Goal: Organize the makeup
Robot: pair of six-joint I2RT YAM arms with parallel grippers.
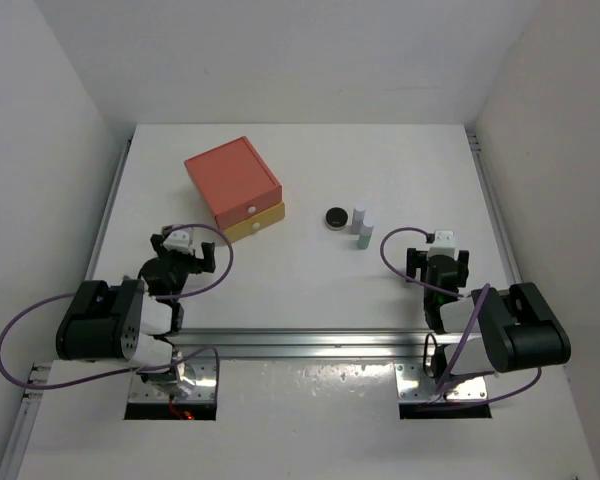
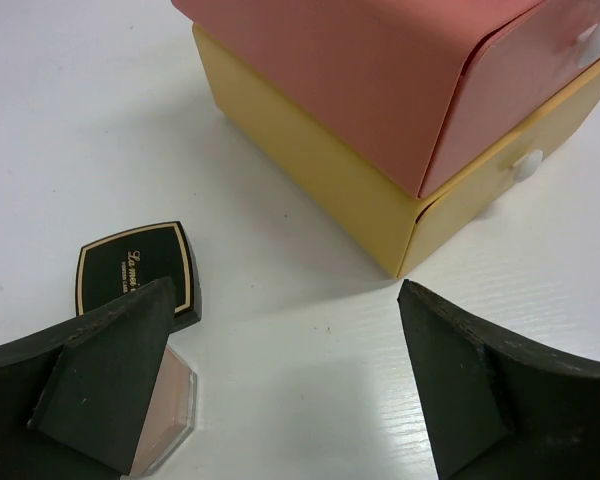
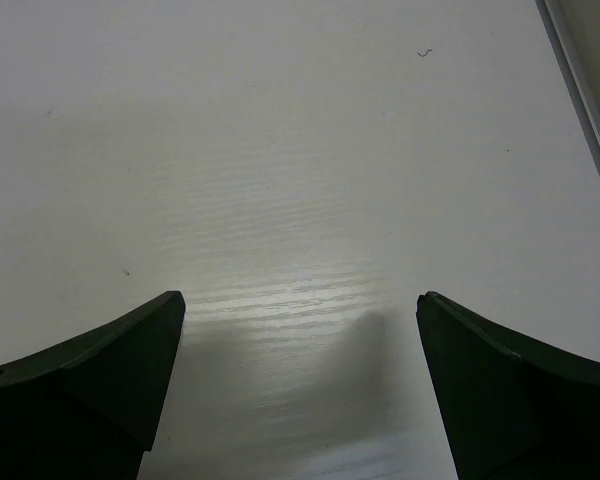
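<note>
Drawers [image 2: 330, 100] boxy, coral over yellow plastic, glossy black square case [image 2: 130, 265], left pincer [image 2: 285, 300] and right pincer [image 3: 300, 300] released.

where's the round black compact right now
In the top view, the compact sits a little right of centre, just left of the white tube and to the right of the drawer box.

High rear overview, low forward wrist close-ups

A dark finger [image 2: 100, 380] of the left end effector [image 2: 285, 295] hides a corner of the black gold-trimmed square case [image 2: 140, 268] and most of a peach pad [image 2: 175, 398]. The coral-red and yellow drawer box [image 2: 380, 130] is cropped at the top edge.
</note>
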